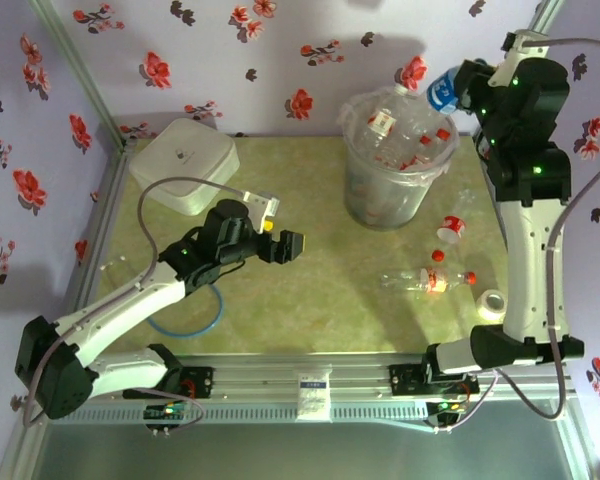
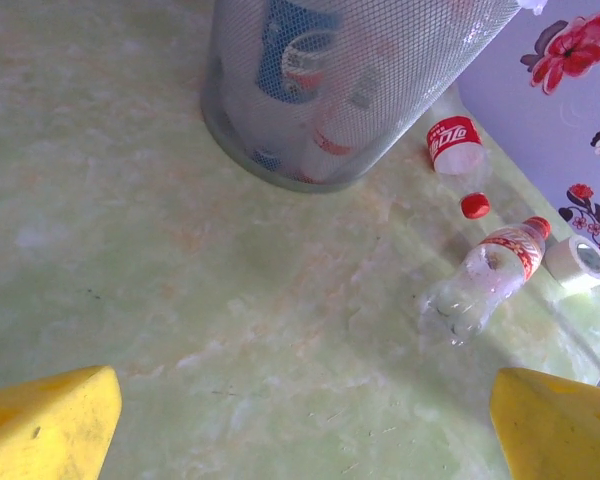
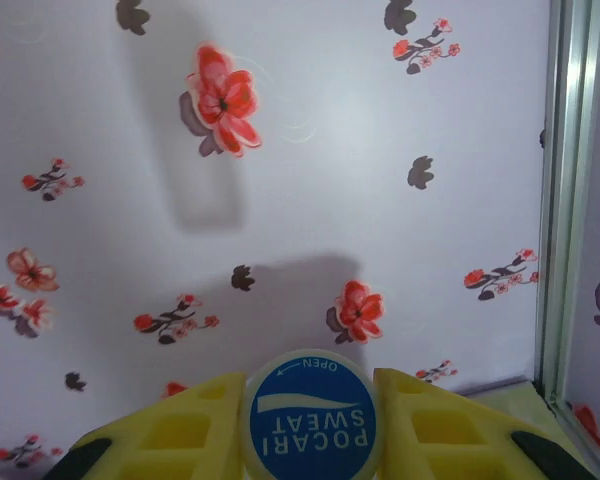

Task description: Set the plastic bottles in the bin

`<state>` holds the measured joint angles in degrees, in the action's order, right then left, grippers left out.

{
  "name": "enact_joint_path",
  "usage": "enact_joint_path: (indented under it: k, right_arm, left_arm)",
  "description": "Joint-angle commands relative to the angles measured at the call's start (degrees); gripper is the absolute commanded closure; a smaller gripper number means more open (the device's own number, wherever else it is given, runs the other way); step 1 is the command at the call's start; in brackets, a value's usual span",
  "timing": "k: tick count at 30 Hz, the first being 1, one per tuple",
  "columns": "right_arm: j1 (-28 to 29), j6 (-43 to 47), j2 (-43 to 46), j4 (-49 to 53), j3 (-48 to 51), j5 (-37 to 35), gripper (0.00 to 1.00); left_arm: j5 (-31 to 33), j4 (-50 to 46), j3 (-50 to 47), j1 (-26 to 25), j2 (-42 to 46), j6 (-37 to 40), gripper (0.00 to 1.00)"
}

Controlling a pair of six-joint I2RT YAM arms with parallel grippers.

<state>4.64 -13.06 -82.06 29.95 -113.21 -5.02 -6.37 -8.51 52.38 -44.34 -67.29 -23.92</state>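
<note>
Right pincer [image 1: 458,92] clamps a blue-capped bottle [image 1: 442,93]; left pincer [image 1: 280,243] gapes wide, holding nothing.
The bin [image 1: 380,205], with bottles [image 1: 395,130] inside, stands just left of and below the right pincer. Ahead and to the right of the left pincer, a red-capped bottle [image 2: 490,275] and a crushed one [image 2: 455,143] lie on the table [image 2: 180,280].

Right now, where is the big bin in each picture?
Top external: the bin stands on the table, right of centre, near the back.
Left wrist: the bin is at the top middle.
Right wrist: looks at the flowered wall past a blue-capped bottle.
Shared landmark: the lying red-capped bottle, below and right of the bin in both.
</note>
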Motion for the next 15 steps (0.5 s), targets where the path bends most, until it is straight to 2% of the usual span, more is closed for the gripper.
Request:
enact_joint_path:
  k: [1, 5, 10, 12, 15]
  right_arm:
    - [0.06, 0.82, -4.64, -7.60, 3.58, -3.25, 0.89]
    - [0.19, 1.50, -9.86, -11.84, 4.28, -2.67, 0.90]
    - [1.25, 2.15, -16.43, -11.90, 2.71, -1.34, 0.90]
    - [1.37, 1.93, -20.19, -6.09, -0.63, -0.37, 0.90]
    - [1.47, 0.87, -26.63, 7.74, -9.21, 2.04, 0.90]
  left_arm:
    - [0.92, 1.95, 0.01, 0.48, 0.35, -1.48, 0.05]
    - [0.93, 1.55, -0.24, 0.83, 0.84, -1.74, 0.05]
    - [0.92, 1.59, -0.35, 1.09, 0.85, -2.35, 0.06]
    - [0.93, 1.62, -0.35, 1.07, 0.84, -2.49, 0.06]
    - [0.92, 1.37, -0.38, 1.25, 0.93, -2.45, 0.06]
